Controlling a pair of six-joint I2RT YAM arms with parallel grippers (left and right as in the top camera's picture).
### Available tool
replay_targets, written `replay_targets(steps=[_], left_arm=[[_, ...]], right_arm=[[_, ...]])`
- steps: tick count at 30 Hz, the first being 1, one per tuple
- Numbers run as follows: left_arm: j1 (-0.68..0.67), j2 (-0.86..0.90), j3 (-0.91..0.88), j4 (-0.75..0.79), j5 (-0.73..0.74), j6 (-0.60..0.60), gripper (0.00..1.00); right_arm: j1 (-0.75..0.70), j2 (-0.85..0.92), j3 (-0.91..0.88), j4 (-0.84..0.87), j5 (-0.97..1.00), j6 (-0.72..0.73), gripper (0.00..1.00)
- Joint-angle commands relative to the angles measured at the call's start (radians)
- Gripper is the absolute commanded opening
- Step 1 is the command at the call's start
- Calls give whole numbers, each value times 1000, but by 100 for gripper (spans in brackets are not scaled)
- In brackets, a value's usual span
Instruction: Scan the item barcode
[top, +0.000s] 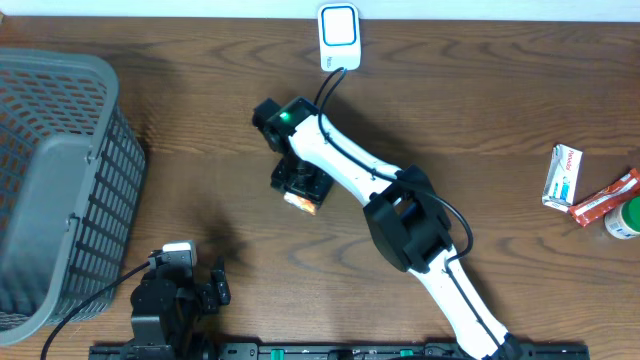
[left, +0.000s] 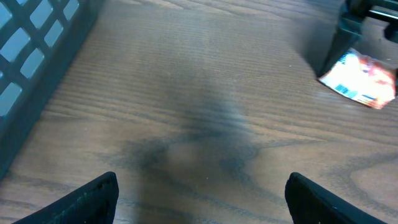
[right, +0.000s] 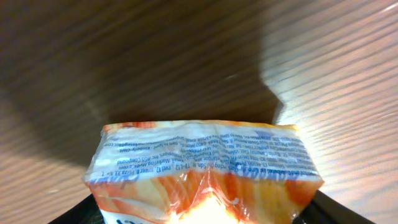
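The right arm (top: 350, 165) reaches across the wooden worktop (top: 480, 130), its right claw (top: 300, 183) directly over an orange-and-white packet (top: 300, 203). A white scanner (top: 339, 36) sits at the far edge and a grey basket (top: 60, 190) at the left. A white box (top: 563, 176) and a red packet (top: 603, 198) lie at the right.

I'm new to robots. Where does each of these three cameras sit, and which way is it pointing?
Overhead: fixed above the table, looking straight down; the left arm and right arm show, plus the basket and white scanner.
Left wrist: on the left arm, looking low across the table; its own open fingers fill the bottom corners.
Right wrist: on the right arm, looking down onto the snack packet; its fingers barely show.
Shared: all three see that packet.
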Motion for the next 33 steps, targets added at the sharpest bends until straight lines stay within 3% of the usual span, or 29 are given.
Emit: replay_targets(steps=[1,7,13,20,28,31,33], left_arm=[[-3,-3,-3,-3,-9,-10,86],[-3,-3,-3,-3,-9,-10,86],[-3,-3,-3,-3,-9,-10,86],[-3,-3,-3,-3,-9,-10,86],[-3,-3,-3,-3,-9,-10,86],[-3,-3,-3,-3,-9,-10,86],[-3,-3,-3,-3,-9,-10,86]], right_arm=[[-44,-14,-26,-34,27,-114,65],[-150,-79,-26,-58,-159,-327,65],[-336,-119,-26,-173,-465,-657,66],[-497,-118,-31,-317,-535,-868,73],[-513,-118,-31,-317,-568,-880,70],[-511,-118,-31,-314,-478,-869,80],[-509,-118,-31,-314,-254,-734,90]])
